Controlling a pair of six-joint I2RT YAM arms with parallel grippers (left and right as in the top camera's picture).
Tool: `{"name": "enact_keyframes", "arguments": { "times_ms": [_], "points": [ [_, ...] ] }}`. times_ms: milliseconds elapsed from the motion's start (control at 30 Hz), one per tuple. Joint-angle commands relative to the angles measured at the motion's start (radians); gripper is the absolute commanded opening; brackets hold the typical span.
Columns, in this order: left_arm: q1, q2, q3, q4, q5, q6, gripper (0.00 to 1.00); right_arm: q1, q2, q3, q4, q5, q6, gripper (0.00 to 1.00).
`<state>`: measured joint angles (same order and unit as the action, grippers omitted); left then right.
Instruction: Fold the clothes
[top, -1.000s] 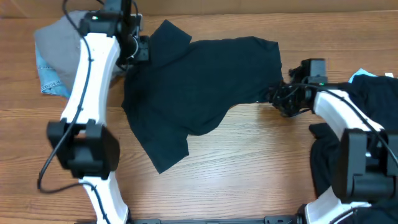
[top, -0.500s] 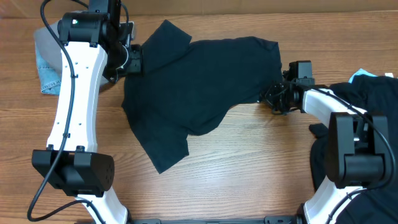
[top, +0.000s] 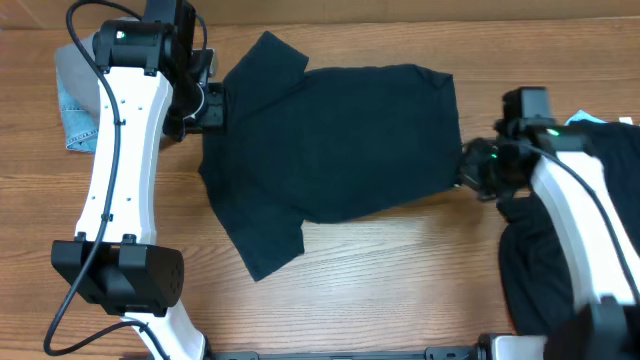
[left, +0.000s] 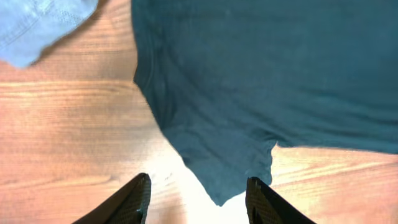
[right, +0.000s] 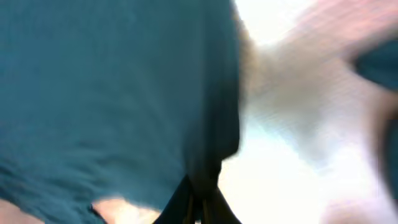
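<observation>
Across the middle of the table (top: 400, 290) the dark shirt (top: 330, 140) lies spread flat, ready for folding. The right gripper (top: 466, 175) pinches its hem corner, seemingly to draw it taut. The left gripper (left: 198, 186) hangs spread over a sleeve, holding nothing.

Overhead is bright, even and sharp, except for the blurred right arm. The right wrist view blurs the shirt (right: 106, 81), its upper right blown white; left wrist shows glare at bottom centre.

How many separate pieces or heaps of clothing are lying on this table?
3: a dark T-shirt spread in the middle; a gray and blue bundle at the far left; a dark heap at the right edge. Either bundle may hide more garments.
</observation>
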<state>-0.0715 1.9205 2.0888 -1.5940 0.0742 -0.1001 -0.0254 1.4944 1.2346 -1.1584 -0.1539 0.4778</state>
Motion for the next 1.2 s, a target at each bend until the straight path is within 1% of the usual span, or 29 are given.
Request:
{"name": "enact_keyframes", "arguments": {
  "times_ms": [0,67,100,133,167,233,300,367,500,600,700,833,967,1067,1167],
  "points": [
    [0.005,-0.012,0.011,-0.024,-0.006,0.018,0.52,0.000,-0.039,0.009,-0.076,0.145,-0.013,0.06],
    [0.005,-0.012,0.011,-0.046,-0.008,0.009,0.52,0.000,-0.041,0.009,-0.105,0.161,-0.014,0.10],
    [0.006,-0.012,0.011,-0.056,-0.008,0.002,0.52,0.000,-0.040,0.008,-0.111,0.161,-0.014,0.16],
    [0.006,-0.012,0.011,-0.064,-0.013,-0.007,0.52,0.000,-0.039,0.008,-0.113,0.161,-0.014,0.32],
    [0.006,-0.012,0.011,-0.074,-0.033,-0.026,0.52,0.000,-0.039,0.008,-0.113,0.161,-0.014,0.50],
    [0.006,-0.012,0.010,-0.096,-0.086,-0.067,0.52,0.000,-0.039,0.008,-0.113,0.160,-0.014,0.56],
    [0.006,-0.023,-0.009,-0.096,-0.080,-0.085,0.52,0.000,-0.039,0.008,-0.111,0.161,-0.014,0.64],
    [0.004,-0.032,-0.029,-0.096,-0.076,-0.093,0.53,0.000,-0.039,0.008,-0.111,0.161,-0.014,0.67],
    [0.004,-0.055,-0.130,-0.096,-0.082,-0.127,0.54,0.000,-0.039,0.008,-0.108,0.160,-0.014,0.68],
    [0.004,-0.070,-0.246,-0.092,-0.085,-0.152,0.54,0.000,-0.039,0.008,-0.108,0.160,-0.014,0.69],
    [0.004,-0.087,-0.413,-0.042,-0.048,-0.159,0.53,0.000,-0.039,0.008,-0.106,0.160,-0.014,0.70],
    [-0.018,-0.105,-0.649,0.094,0.075,-0.158,0.48,0.000,-0.039,0.008,-0.094,0.161,-0.014,0.71],
    [-0.072,-0.106,-0.877,0.287,0.149,-0.172,0.48,0.000,-0.039,0.008,-0.077,0.161,-0.014,0.73],
    [-0.097,-0.106,-0.989,0.404,0.192,-0.205,0.49,0.000,-0.039,0.008,-0.072,0.161,-0.014,0.73],
    [-0.114,-0.106,-1.074,0.491,0.193,-0.248,0.50,0.000,-0.038,0.008,-0.069,0.161,-0.014,0.73]
  ]
}}
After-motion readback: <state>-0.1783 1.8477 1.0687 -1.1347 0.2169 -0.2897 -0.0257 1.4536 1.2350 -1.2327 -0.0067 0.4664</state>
